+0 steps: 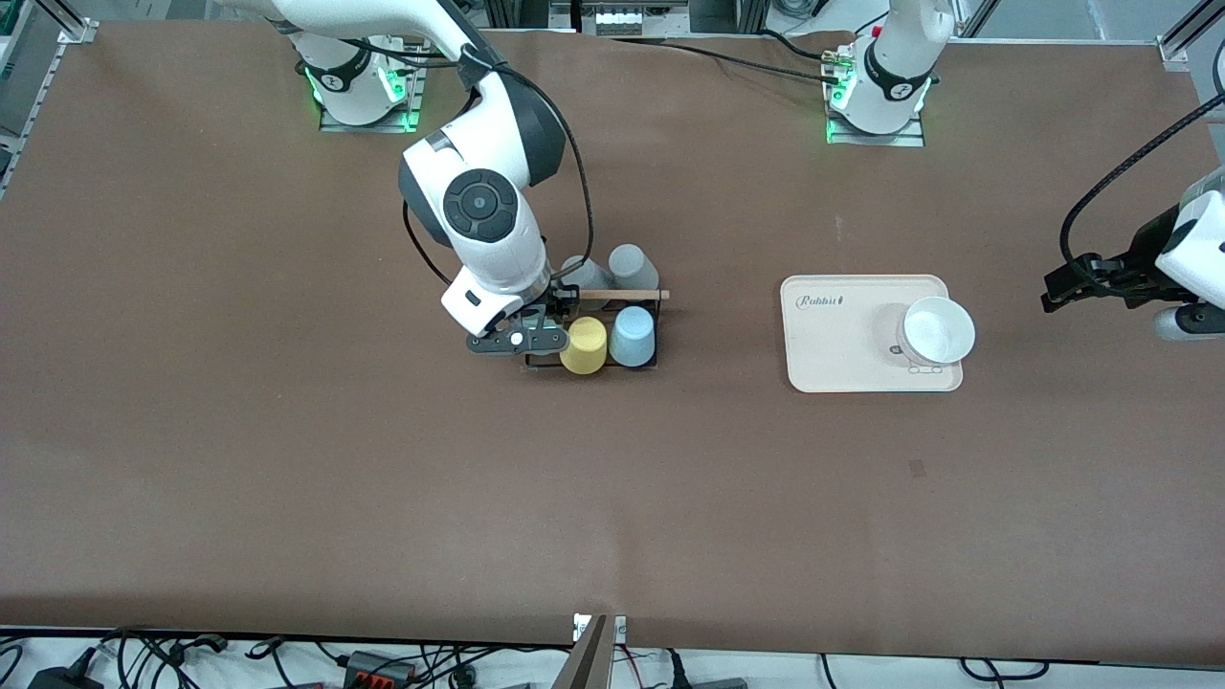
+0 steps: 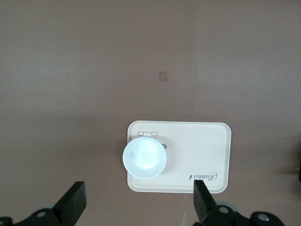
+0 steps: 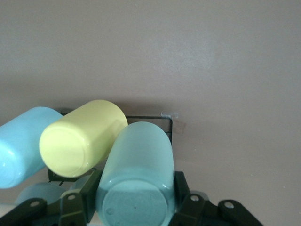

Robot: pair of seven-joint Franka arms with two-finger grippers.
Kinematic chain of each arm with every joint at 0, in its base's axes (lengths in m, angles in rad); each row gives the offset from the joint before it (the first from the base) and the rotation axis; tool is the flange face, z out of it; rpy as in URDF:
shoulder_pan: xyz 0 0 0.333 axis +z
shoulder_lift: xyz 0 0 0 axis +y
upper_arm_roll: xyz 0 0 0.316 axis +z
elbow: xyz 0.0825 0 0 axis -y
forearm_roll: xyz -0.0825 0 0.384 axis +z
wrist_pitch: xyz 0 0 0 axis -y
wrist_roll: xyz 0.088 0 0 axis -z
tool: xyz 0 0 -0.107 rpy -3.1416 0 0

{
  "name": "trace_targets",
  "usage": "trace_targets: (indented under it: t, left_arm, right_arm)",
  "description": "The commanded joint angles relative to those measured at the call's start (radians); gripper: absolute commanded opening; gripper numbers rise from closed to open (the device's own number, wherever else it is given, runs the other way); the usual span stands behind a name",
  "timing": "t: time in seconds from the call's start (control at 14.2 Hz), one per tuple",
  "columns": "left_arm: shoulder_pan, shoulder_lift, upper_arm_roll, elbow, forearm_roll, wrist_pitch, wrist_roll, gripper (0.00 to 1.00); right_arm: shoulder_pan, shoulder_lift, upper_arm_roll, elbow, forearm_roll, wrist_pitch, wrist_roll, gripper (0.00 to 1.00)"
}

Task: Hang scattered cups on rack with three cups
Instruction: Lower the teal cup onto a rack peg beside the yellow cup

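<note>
Nearest the front camera on the rack (image 1: 639, 366), the yellow cup (image 1: 584, 345) and blue cup (image 1: 633, 336) hang. Beside the yellow one, the green cup (image 3: 136, 176) is clamped base-up in the right gripper (image 1: 532, 327), over the rack's free peg. The left gripper (image 2: 136, 205) waits spread wide above the tray (image 1: 833, 359).

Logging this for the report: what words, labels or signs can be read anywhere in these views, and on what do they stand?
"Rabbit": cursive print on the beige tray, at the corner nearer the right arm's end; also readable in the left wrist view.
Small line drawing on the tray beside the white cup: no legible words.
Nothing else readable.
</note>
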Motion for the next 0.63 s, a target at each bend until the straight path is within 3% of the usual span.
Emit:
trace_targets:
  t: [0.0,0.56]
  left_arm:
    - [0.004,-0.034,0.000,-0.010,-0.014,0.002,0.018,1.00]
    - [-0.008,-0.046,-0.002,-0.010,0.009,-0.026,0.018,1.00]
  right_arm:
    - [-0.004,-0.007,0.003,-0.032,-0.008,0.042,-0.002,0.23]
    - [-0.003,0.028,0.001,-0.061,-0.040,0.105,0.000,0.25]
